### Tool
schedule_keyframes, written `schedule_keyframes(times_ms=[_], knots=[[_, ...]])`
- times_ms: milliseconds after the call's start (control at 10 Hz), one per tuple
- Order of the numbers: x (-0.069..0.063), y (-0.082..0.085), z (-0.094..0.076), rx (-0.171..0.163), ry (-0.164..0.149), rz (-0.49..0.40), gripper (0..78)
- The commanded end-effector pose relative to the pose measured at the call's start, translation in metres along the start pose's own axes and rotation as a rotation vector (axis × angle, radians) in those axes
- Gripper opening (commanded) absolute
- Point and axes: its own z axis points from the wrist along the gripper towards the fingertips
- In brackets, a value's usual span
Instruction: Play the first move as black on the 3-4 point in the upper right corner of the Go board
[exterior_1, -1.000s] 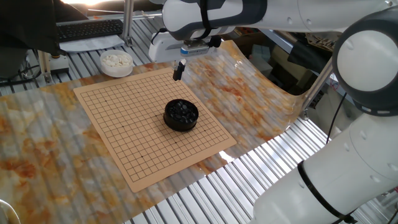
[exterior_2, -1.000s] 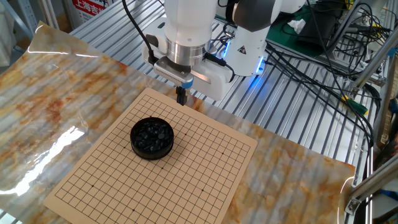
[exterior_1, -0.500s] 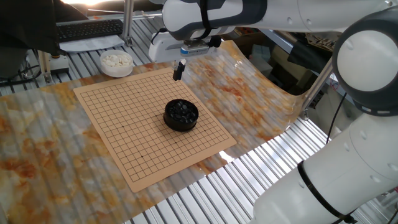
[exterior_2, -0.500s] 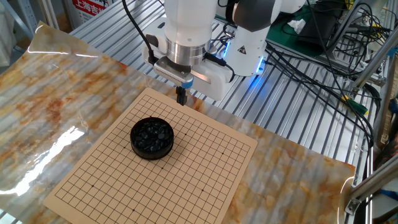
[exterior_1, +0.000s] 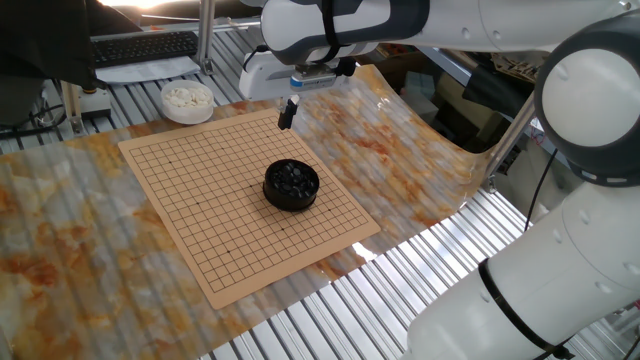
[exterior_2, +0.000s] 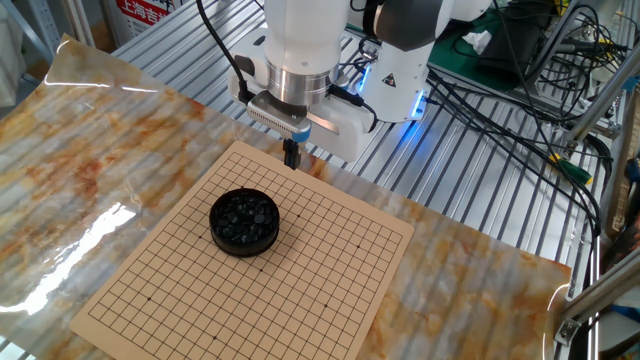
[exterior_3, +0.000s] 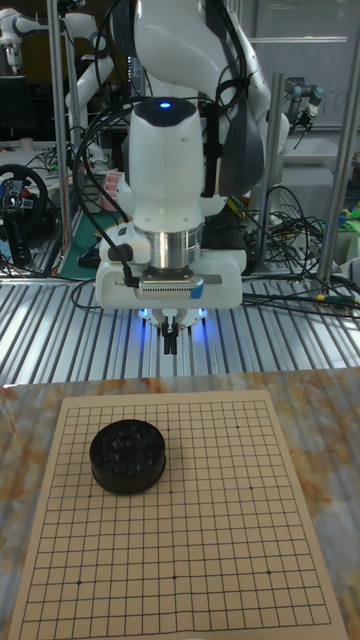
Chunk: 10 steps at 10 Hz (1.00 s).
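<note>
The wooden Go board (exterior_1: 200, 225) (exterior_2: 330, 290) (exterior_3: 200, 530) lies flat with no stone on its grid, so the 3-4 point is an unmarked crossing. A round black bowl (exterior_1: 291, 186) (exterior_2: 244, 222) (exterior_3: 127, 457) full of black stones stands on the board. My gripper (exterior_1: 286, 120) (exterior_2: 291, 158) (exterior_3: 171, 347) hangs above the board's edge nearest the robot base, well away from the bowl. Its dark fingers are pressed together. I cannot make out a stone between them.
A white bowl of white stones (exterior_1: 187, 100) stands off the board near the middle of one edge. The board rests on a marbled orange sheet (exterior_2: 110, 130) over a ribbed metal table. The robot base (exterior_2: 390, 60) and cables (exterior_2: 520, 90) sit behind the board.
</note>
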Motion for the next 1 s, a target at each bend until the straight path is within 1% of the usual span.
schedule_keyframes(times_ms=[100, 200, 300, 400, 700, 1000], knots=[[0.0000, 0.0000, 0.0000, 0.011, 0.028, -0.009, 0.0], [0.0000, 0.0000, -0.0001, 0.030, 0.028, -0.015, 0.0], [0.0001, 0.0002, -0.0001, 0.078, 0.028, -0.029, 0.0], [0.0001, 0.0002, -0.0001, 0.069, 0.031, -0.026, 0.0], [0.0001, 0.0002, -0.0002, 0.065, 0.045, -0.019, 0.0], [0.0001, 0.0002, -0.0002, 0.049, 0.045, -0.014, 0.0]])
